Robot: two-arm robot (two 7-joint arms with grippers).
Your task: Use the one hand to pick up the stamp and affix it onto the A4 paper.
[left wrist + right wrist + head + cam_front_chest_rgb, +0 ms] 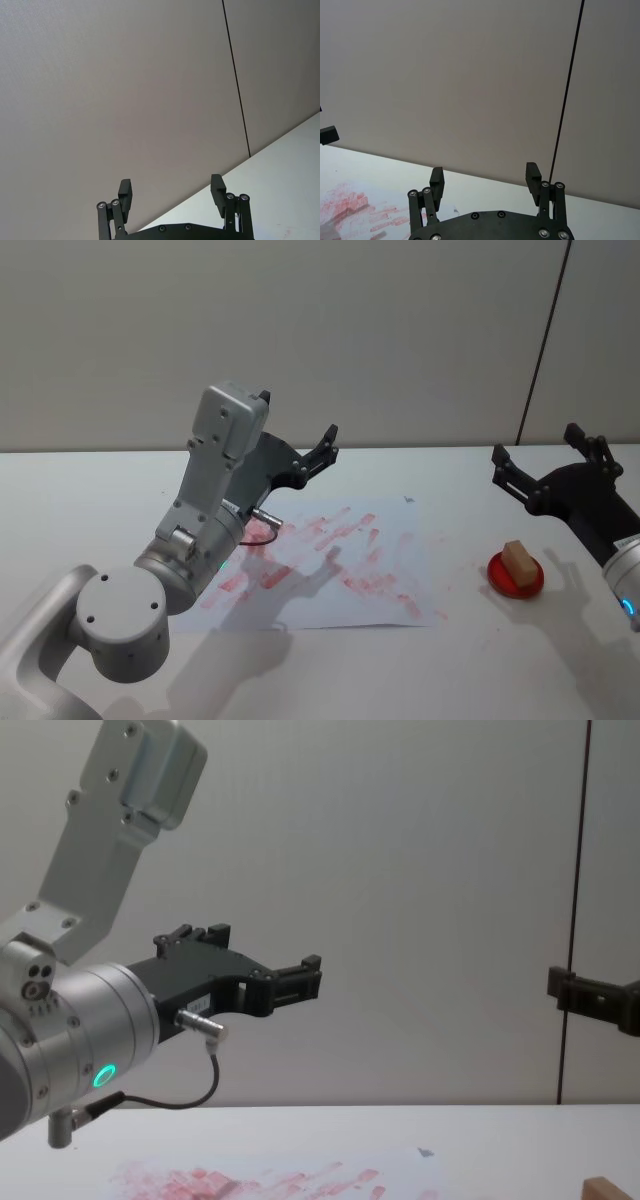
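Closest to me, the white A4 paper (400,530), smeared with red-pink prints, lies flat on the white desk (100,500), ready for another press. Near its right edge, the small light-brown wooden stamp (518,560) sits on a round red ink pad (515,582), presumably to take ink. Beyond, the black two-fingered right hand (534,442) hangs wide open and empty, which I judge is poised to reach for it. The left hand (298,425), also spread and empty, is raised over the paper.
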